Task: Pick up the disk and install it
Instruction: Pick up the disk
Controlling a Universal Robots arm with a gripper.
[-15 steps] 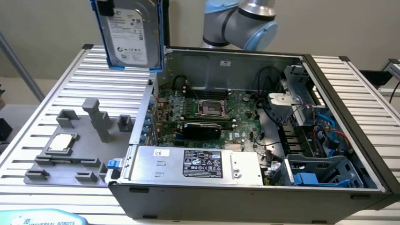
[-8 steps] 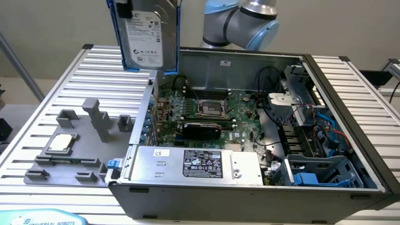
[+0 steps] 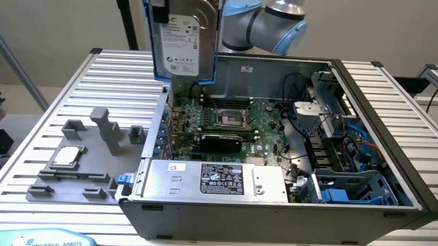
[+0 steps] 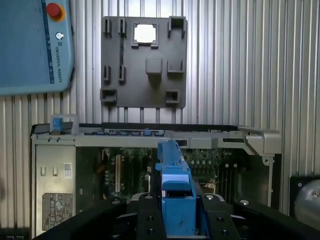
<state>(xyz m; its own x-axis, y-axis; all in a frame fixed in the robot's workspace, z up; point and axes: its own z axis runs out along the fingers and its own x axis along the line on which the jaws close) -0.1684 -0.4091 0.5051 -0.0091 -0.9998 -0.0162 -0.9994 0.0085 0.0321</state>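
Observation:
The disk [image 3: 183, 41], a silver-grey drive with a white label in a blue carrier frame, hangs upright in the air above the back left corner of the open computer case [image 3: 383, 128]. My gripper [image 4: 176, 207] is shut on it, the black fingers [image 4: 146, 215] clamping its top end. In the wrist view the disk's blue edge [image 4: 172, 165] points down over the motherboard [image 4: 125, 170]. One black finger [image 3: 159, 10] shows against the disk's labelled face at the top of the exterior view.
Inside the case lie the motherboard [image 3: 226, 123], a grey power-supply box [image 3: 219, 179] and a blue drive cage [image 3: 349, 189] at the exterior view's right. A grey fixture plate [image 3: 75, 164] holding a CPU chip [image 3: 68, 155] sits left of the case. A teach pendant [image 4: 30, 45] lies nearby.

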